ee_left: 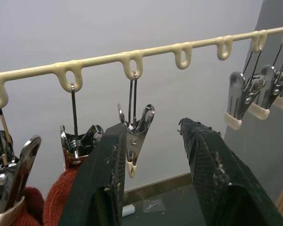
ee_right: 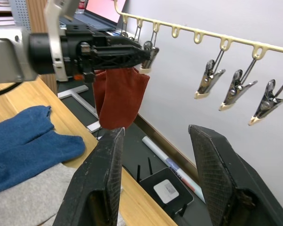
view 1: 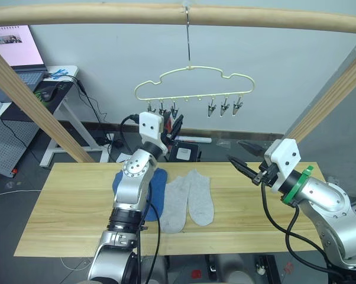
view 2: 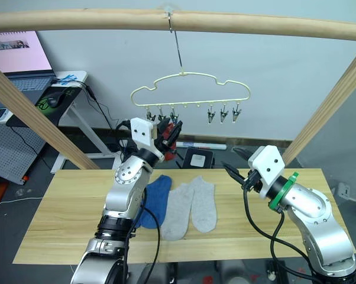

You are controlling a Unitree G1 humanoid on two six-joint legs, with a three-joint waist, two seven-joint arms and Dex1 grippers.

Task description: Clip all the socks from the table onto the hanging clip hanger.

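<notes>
The pale-yellow clip hanger point(view 1: 193, 83) hangs by its hook from the wooden pole. Rust-red socks point(ee_right: 120, 96) hang from its leftmost clips. My left gripper point(ee_left: 152, 126) is raised to that end, open, with the third clip point(ee_left: 134, 136) just inside its left finger and nothing held. On the table point(view 1: 65, 207) lie two blue socks point(view 1: 157, 186) partly behind my left arm and two light grey socks point(view 1: 177, 204) point(view 1: 200, 198) side by side. My right gripper point(view 1: 243, 155) hovers open and empty above the table's right part. Three empty clips point(view 1: 224, 106) hang on the hanger's right.
A thick wooden pole frame point(view 1: 36, 100) slants down on both sides and crosses overhead. Behind the table a black box point(view 1: 184, 152) sits on the floor. A desk with a laptop point(view 1: 15, 50) stands at the back left.
</notes>
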